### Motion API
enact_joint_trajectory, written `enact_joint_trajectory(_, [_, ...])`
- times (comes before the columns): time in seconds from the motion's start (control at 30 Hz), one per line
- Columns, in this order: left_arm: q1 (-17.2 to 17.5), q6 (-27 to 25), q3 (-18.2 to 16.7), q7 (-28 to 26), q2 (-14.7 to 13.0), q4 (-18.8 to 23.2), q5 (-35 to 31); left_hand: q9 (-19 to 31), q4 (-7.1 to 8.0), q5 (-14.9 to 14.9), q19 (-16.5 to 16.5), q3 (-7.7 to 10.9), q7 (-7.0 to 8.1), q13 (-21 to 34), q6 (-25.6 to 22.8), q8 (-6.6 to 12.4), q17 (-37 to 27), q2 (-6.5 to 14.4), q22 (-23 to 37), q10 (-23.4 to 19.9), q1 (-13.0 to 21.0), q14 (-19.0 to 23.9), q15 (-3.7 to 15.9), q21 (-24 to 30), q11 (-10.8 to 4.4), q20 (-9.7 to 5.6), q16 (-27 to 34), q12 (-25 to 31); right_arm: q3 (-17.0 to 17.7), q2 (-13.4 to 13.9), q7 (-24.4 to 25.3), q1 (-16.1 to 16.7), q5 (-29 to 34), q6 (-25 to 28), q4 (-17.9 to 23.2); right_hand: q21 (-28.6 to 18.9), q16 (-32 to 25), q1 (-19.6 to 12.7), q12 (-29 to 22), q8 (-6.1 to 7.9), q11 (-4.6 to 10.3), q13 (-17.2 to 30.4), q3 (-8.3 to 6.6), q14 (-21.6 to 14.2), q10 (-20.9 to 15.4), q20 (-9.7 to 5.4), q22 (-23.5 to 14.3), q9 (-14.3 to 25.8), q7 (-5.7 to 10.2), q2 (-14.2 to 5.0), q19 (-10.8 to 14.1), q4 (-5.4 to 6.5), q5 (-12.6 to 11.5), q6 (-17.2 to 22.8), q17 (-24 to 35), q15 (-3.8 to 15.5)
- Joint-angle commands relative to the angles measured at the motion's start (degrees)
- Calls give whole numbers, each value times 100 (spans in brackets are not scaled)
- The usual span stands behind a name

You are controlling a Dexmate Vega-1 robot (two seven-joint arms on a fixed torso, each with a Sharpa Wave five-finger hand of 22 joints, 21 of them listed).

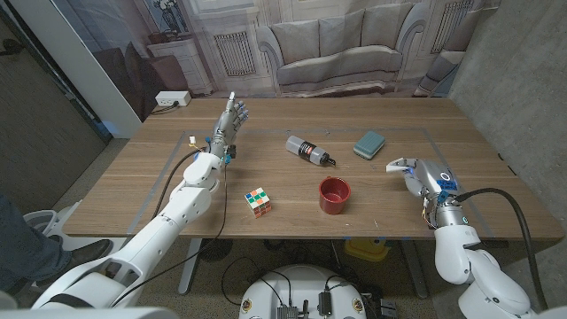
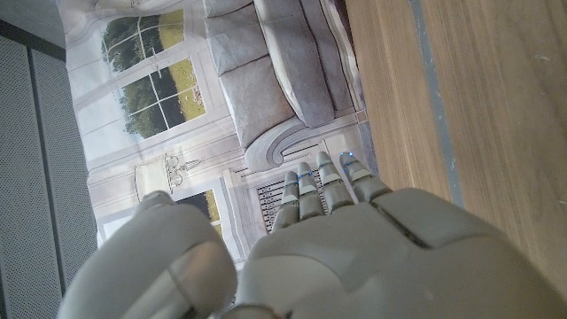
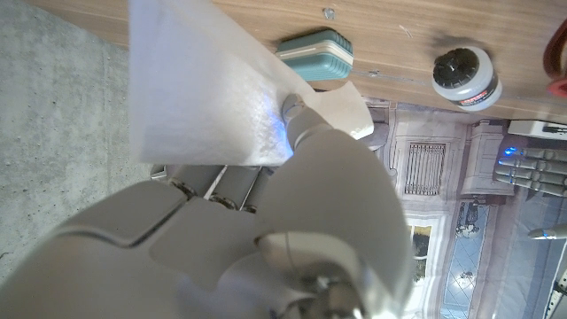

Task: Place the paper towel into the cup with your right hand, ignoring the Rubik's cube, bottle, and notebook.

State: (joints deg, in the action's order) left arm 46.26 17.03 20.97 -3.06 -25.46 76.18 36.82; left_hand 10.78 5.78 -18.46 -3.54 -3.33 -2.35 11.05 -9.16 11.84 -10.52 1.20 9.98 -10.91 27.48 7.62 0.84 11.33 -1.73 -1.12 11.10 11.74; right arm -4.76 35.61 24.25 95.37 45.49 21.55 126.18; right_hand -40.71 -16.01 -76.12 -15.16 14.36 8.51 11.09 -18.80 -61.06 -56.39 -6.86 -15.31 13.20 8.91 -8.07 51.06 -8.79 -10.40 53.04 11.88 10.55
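Paper towel cut off by frame edge; cup barely visible, perhaps rim only.

Pretty sleek build: smooth white rounded shells along both arms, with a thin black cable trailing off the left arm and a thicker black one looping by the right arm. Pale grey segmented fingers on the left hand, little blue lights at the tips. Same white-and-grey look on the right hand, plus blue marks near the wrist.
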Motion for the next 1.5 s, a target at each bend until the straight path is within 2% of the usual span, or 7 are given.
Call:
enact_joint_trajectory(0.03, [94, -86, -48, 57, -149, 151, 31, 22, 11, 18, -52, -25, 10, 14, -30, -14, -11, 44, 30, -28, 10, 42, 1, 17, 8, 18, -8, 6, 21, -197, 173, 142, 202, -248, 161, -44, 32, -31, 21, -23, -17, 19, 30, -66, -29, -590, -15, 16, -12, -40, -45, 17, -14, 56, 23, 310])
enact_joint_trajectory(0.2, [127, -37, -78, 107, -185, 150, 53, 22, 12, 19, -51, -31, 15, 14, -27, -16, -11, 50, 30, -28, 13, 44, 3, 16, 28, 20, -8, 6, -22, -283, 314, 190, 312, -365, 210, -65, 48, -31, 33, -30, 10, 20, 40, -59, -24, -589, -14, 18, -20, -41, -76, 24, -17, 70, 21, 307])
enact_joint_trajectory(0.73, [26, 70, -105, 371, -177, -49, 153, 22, 12, 25, -52, -47, 7, 14, -35, -16, -11, 67, 30, -33, 21, 43, -1, 15, 17, 18, -10, 6, -169, -362, 290, 332, 637, -607, 433, -163, 80, -51, 60, -66, -21, 23, 70, -57, -46, -589, -16, 25, -7, -51, -141, 30, -27, 98, 25, 311])
enact_joint_trajectory(1.2, [-27, 135, -143, 570, -192, -132, 242, 22, 10, 28, -53, -61, 11, 15, -39, -16, -11, 80, 30, -35, 33, 49, 0, 15, 21, 20, -9, 5, -270, -356, 201, 359, 860, -818, 602, -268, 96, -46, 85, -93, 3, 25, 104, -82, -68, -583, -16, 31, 13, -58, -192, 48, -34, 134, 32, 310])
enact_joint_trajectory(1.5, [3, 140, -164, 577, -212, -126, 261, 22, 8, 29, -53, -67, 7, 15, -41, -17, -11, 89, 30, -32, 41, 49, -4, 14, -1, 27, -9, 3, -237, -292, 24, 344, 796, -1067, 715, -335, 117, -46, 95, -106, -1, 27, 121, -82, -97, -588, -11, 36, 2, -61, -227, 53, -38, 165, 31, 306])
